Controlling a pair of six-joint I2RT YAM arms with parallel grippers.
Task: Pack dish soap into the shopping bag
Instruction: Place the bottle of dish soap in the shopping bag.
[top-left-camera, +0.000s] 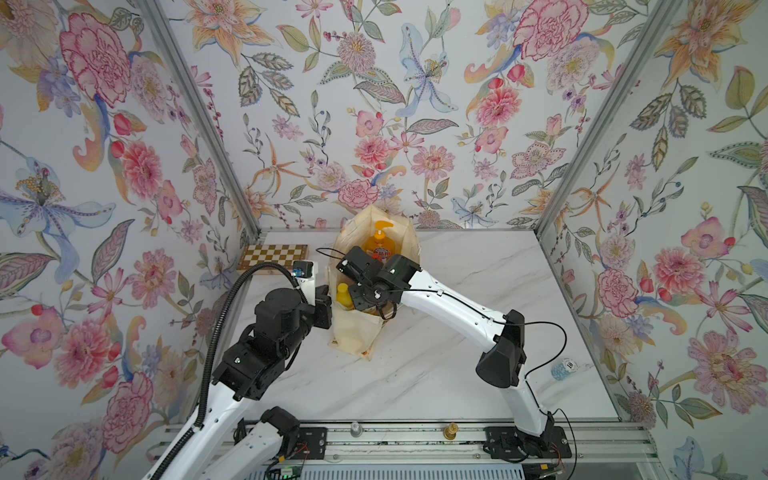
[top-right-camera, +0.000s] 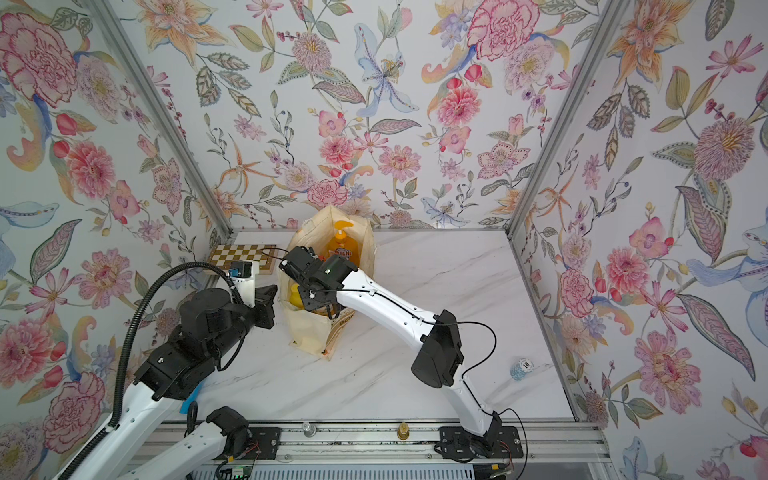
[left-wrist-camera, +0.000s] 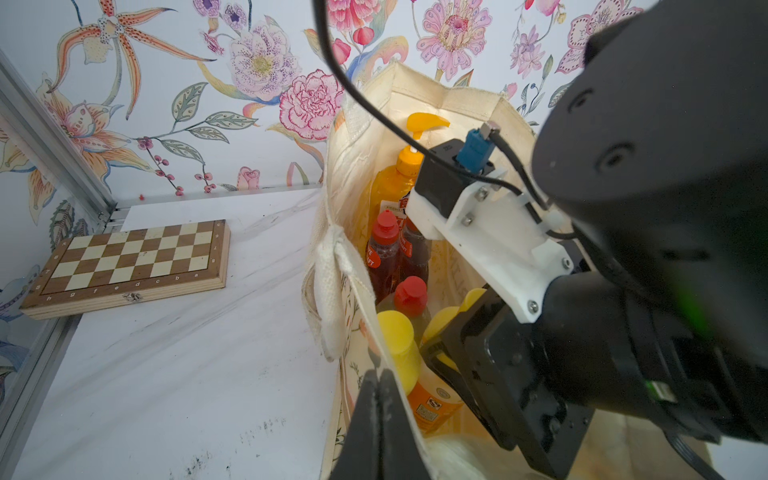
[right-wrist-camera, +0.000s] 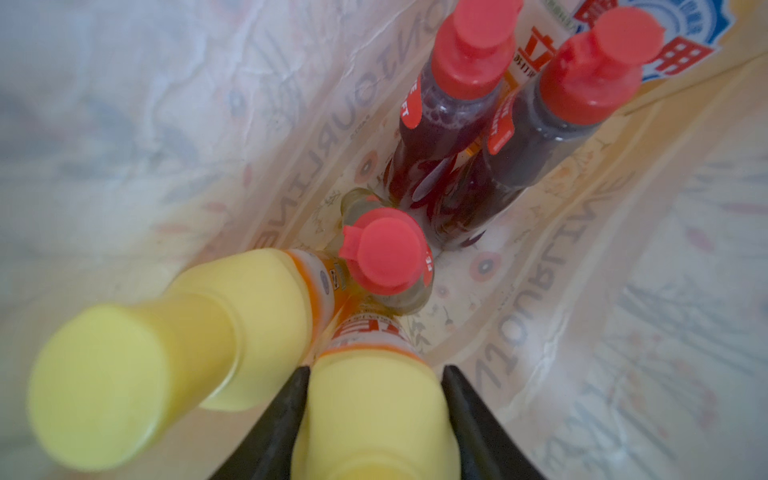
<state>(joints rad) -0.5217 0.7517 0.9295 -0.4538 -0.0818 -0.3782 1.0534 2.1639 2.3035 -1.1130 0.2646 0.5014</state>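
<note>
The cream shopping bag (top-left-camera: 353, 332) (top-right-camera: 307, 332) stands upright at the back middle of the table. Inside it are a tall orange pump bottle (top-left-camera: 379, 245) (left-wrist-camera: 399, 183), two dark-red red-capped bottles (right-wrist-camera: 457, 124) (right-wrist-camera: 561, 124), one olive-green red-capped bottle (right-wrist-camera: 384, 251) and two orange yellow-capped bottles (right-wrist-camera: 145, 365) (right-wrist-camera: 374, 415). My right gripper (right-wrist-camera: 376, 370) reaches down into the bag. Its fingers stand on either side of the nearer yellow cap, with a thin gap showing on one side. My left gripper (top-left-camera: 325, 308) (left-wrist-camera: 379, 374) is shut on the bag's left rim.
A wooden chessboard (top-left-camera: 274, 257) (left-wrist-camera: 133, 262) lies at the back left corner. A small blue-and-white disc (top-left-camera: 565, 368) sits near the right wall. Floral walls close in three sides. A silver knob (top-left-camera: 354, 428) and a brass knob (top-left-camera: 450, 431) stand on the front rail.
</note>
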